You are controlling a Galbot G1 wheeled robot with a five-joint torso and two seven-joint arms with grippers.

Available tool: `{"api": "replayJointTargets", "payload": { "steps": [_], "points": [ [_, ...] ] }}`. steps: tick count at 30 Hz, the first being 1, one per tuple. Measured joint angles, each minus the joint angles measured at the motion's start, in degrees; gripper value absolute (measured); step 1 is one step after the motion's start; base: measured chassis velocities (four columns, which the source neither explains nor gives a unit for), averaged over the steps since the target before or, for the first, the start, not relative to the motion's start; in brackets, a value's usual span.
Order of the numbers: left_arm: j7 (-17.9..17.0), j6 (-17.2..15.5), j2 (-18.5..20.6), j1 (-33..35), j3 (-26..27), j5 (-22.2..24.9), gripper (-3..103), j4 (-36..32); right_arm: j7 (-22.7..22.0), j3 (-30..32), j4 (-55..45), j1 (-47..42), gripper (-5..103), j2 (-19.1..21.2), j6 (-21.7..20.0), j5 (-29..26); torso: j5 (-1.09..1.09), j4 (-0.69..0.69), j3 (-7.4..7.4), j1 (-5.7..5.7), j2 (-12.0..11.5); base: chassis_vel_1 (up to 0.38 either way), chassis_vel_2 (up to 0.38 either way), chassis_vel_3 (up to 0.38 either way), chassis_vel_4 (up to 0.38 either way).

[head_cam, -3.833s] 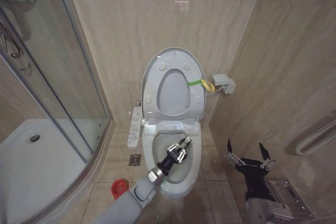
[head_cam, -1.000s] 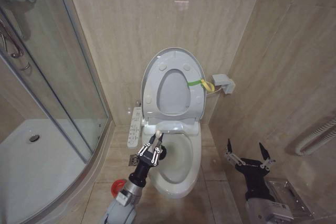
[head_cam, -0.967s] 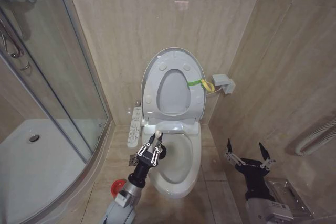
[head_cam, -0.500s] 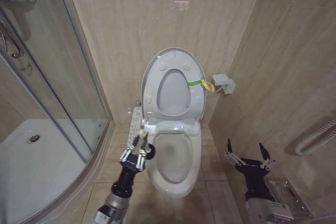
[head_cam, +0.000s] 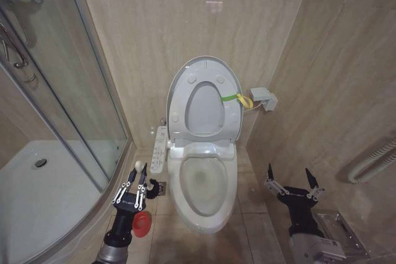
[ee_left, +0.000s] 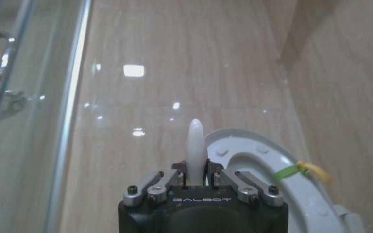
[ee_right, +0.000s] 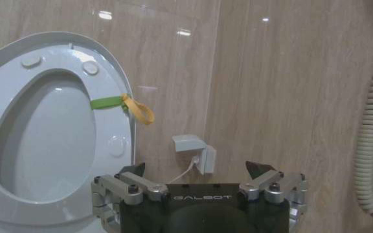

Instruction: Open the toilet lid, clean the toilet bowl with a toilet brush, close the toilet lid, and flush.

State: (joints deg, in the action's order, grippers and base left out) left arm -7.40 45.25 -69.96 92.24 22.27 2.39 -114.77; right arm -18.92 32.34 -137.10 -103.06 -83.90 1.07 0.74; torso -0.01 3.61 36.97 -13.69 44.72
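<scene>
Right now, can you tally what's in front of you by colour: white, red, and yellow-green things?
White: 6 — toilet lid, toilet bowl, toilet brush handle held in the left gripper, control panel, wall holder, shower tray.
Red: 1 — brush holder on the floor.
Yellow-green: 1 — strap on the lid.
Total: 8

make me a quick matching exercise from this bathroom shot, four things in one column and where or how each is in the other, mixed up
Things:
1. toilet lid
2. left claw
3. right claw
4. red holder cup

States:
A. open, hanging to the right of the toilet bowl
B. on the floor, left of the bowl
C. raised against the wall
D. shut on the toilet brush handle

Pairs: 1-C, 2-D, 3-A, 4-B
</scene>
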Motion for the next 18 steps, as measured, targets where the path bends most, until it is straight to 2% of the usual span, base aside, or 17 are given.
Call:
{"api": "replayJointTargets", "payload": {
  "steps": [4, 7, 12, 14, 15, 18],
  "points": [
    [-1.4, 1.3, -0.6, 0.7, 1.6, 0.0, 20, 1.9, 0.0, 0.0, 0.0, 0.0, 100, 0.0, 0.0, 0.0, 0.00, 0.00, 0.00, 0.00, 0.0, 0.000, 0.000, 0.000, 0.000],
    [-4.3, 1.6, -0.7, 1.1, 3.5, 0.6, 20, 5.6, 0.0, 0.0, 0.0, 0.0, 100, 0.0, 0.0, 0.0, 0.00, 0.00, 0.00, 0.00, 0.0, 0.000, 0.000, 0.000, 0.000],
    [-7.2, 1.7, -0.6, 0.5, 4.2, 1.5, 20, 9.9, 0.0, 0.0, 0.0, 0.0, 100, 0.0, 0.0, 0.0, 0.00, 0.00, 0.00, 0.00, 0.0, 0.000, 0.000, 0.000, 0.000],
    [-9.2, 1.7, -0.5, -0.9, 4.2, 2.2, 20, 13.8, 0.0, 0.0, 0.0, 0.0, 100, 0.0, 0.0, 0.0, 0.00, 0.00, 0.00, 0.00, 0.0, 0.000, 0.000, 0.000, 0.000],
    [-9.2, 1.7, -0.5, -0.9, 4.2, 2.2, 20, 13.8, 0.0, 0.0, 0.0, 0.0, 100, 0.0, 0.0, 0.0, 0.00, 0.00, 0.00, 0.00, 0.0, 0.000, 0.000, 0.000, 0.000],
    [-10.9, 1.7, -0.3, -3.8, 3.9, 2.9, 20, 19.9, 0.0, 0.0, 0.0, 0.0, 100, 0.0, 0.0, 0.0, 0.00, 0.00, 0.00, -0.01, 0.0, 0.000, 0.000, 0.000, 0.000]
  ]
}}
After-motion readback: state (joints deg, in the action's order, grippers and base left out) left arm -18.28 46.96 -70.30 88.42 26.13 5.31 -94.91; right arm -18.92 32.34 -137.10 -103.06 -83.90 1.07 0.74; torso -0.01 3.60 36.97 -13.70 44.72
